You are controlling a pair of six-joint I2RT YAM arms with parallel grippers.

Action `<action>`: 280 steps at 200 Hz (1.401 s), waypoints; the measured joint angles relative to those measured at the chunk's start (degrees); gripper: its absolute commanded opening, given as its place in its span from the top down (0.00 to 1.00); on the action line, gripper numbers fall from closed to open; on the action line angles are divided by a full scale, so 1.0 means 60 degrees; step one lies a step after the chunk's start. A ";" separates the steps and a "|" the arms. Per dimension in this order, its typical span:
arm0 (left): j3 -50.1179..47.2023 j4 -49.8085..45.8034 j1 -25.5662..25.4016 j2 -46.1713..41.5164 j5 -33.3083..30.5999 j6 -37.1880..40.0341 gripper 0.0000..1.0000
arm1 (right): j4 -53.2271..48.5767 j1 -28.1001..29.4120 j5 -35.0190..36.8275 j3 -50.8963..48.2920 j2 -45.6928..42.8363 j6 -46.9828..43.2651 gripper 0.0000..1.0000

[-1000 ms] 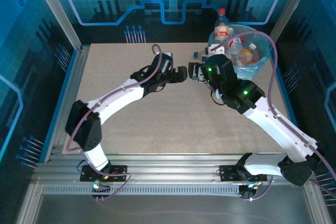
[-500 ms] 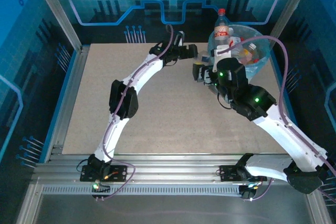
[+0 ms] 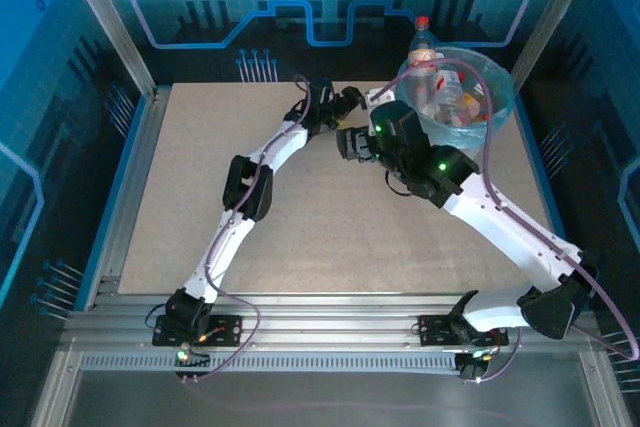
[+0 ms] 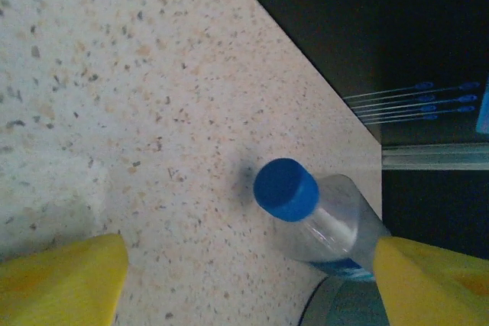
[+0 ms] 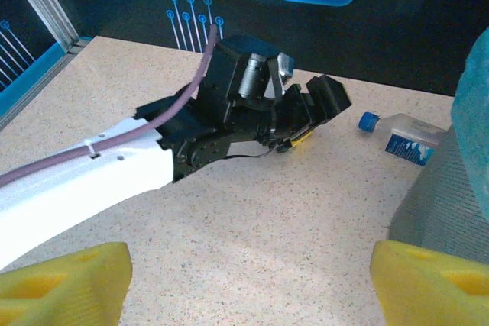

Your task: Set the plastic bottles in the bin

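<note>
**Tight squeeze beside the bin: risks around the last reachable bottle**

The speckled table (image 3: 300, 207) leaves little room at its far edge, where the bin (image 5: 443, 188) stands; several plastic bottles (image 3: 450, 97) already lie inside it, and a red-capped bottle (image 3: 422, 47) stands upright among them.

Both arms reach toward the same corner and sit near each other; a careless swing of either is likely to knock them together.

The left gripper (image 4: 248, 265) hovers over the table with its yellow fingers wide apart and nothing between them; the right gripper (image 5: 244, 280) is likewise spread and empty, hanging back and facing the left wrist.

The blue-capped bottle (image 4: 328, 227) lies on its side just beside the bin's base, its far end hidden by the bin; one left finger would probably strike or snag the bin before the jaws straddle the bottle.

The clear round body looks slippery and light; a glancing touch may roll it along the wall or off the table edge.

A pinch on the blue cap (image 4: 286, 188) alone would likely slip.
</note>
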 measured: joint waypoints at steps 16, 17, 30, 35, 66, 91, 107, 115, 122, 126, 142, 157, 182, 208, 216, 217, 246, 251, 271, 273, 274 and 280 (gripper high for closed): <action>0.0299 0.0441 -0.0029 0.0219 -0.0051 -0.0601 0.15 | 0.0000 0.0004 -0.0113 0.0025 0.0076 0.0051 0.18; 0.0313 0.0481 -0.0033 0.0237 -0.0066 -0.0648 0.15 | 0.0000 0.0007 -0.0120 0.0033 0.0087 0.0051 0.18; 0.0397 0.0783 -0.0095 0.0379 -0.0168 -0.1056 0.15 | 0.0000 0.0029 -0.0142 0.0131 0.0171 0.0087 0.18; 0.0401 0.0878 -0.0127 0.0433 -0.0222 -0.1173 0.15 | 0.0004 0.0040 -0.0157 0.0171 0.0208 0.0087 0.18; 0.0528 0.1253 -0.0361 0.0703 -0.0597 -0.1603 0.15 | 0.0004 0.0058 -0.0280 0.0310 0.0382 0.0138 0.18; 0.0645 0.1202 -0.0572 0.0761 -0.0878 -0.1730 0.15 | -0.0004 0.0062 -0.0353 0.0313 0.0455 0.0193 0.19; 0.0805 0.1202 -0.0725 0.0860 -0.1115 -0.1810 0.15 | -0.0004 0.0062 -0.0364 0.0313 0.0459 0.0200 0.19; 0.0882 0.1202 -0.0787 0.0914 -0.1224 -0.1858 0.15 | -0.0004 0.0062 -0.0364 0.0313 0.0459 0.0208 0.19; 0.0962 0.1224 -0.0845 0.0973 -0.1351 -0.1905 0.16 | -0.0004 0.0062 -0.0364 0.0313 0.0459 0.0226 0.19; 0.0980 0.1249 -0.0867 0.0994 -0.1384 -0.1967 0.16 | -0.0004 0.0062 -0.0364 0.0313 0.0459 0.0222 0.19; 0.0973 0.1370 -0.0951 0.1024 -0.1512 -0.2084 0.19 | -0.0029 0.0062 -0.0379 0.0331 0.0466 0.0222 0.20; 0.0586 0.1854 -0.0980 0.0951 -0.1508 -0.2109 0.19 | -0.0386 0.0062 -0.0382 0.0718 0.0678 0.0189 0.20; -0.1632 0.2743 -0.0896 -0.0233 -0.1417 -0.1727 0.18 | -0.0798 0.0080 -0.0430 0.1661 0.1315 0.0109 0.20; -0.3144 0.2197 -0.0732 -0.1435 -0.1300 -0.0109 0.18 | -0.1053 0.0117 -0.0601 0.1876 0.1497 -0.0076 0.20; -0.3308 0.1854 -0.0637 -0.1705 -0.1228 0.0503 0.18 | -0.1126 0.0117 -0.0597 0.1953 0.1563 -0.0135 0.21; -0.3319 0.1825 -0.0627 -0.1734 -0.1224 0.0546 0.18 | -0.1137 0.0117 -0.0597 0.1963 0.1570 -0.0142 0.21; -0.5082 0.1126 -0.0193 -0.3461 -0.1191 0.2222 0.20 | -0.1614 0.0113 -0.0499 0.3085 0.2499 -0.0433 0.33; -0.5639 0.1104 -0.0109 -0.3898 -0.1231 0.2430 0.21 | -0.1694 0.0098 -0.0441 0.3351 0.2739 -0.0444 0.36; -0.8054 0.1188 0.0280 -0.5781 -0.1479 0.2841 0.23 | -0.1934 0.0025 -0.0270 0.4430 0.3872 -0.0557 0.43; -0.8320 0.1224 0.0331 -0.5992 -0.1519 0.2852 0.23 | -0.1949 0.0011 -0.0266 0.4506 0.3978 -0.0583 0.43; -0.8404 0.1249 0.0350 -0.6047 -0.1523 0.2856 0.23 | -0.1963 0.0000 -0.0262 0.4546 0.4022 -0.0583 0.43; -0.9129 0.1308 0.0503 -0.6623 -0.1603 0.2911 0.23 | -0.2025 -0.0044 -0.0193 0.4845 0.4393 -0.0605 0.44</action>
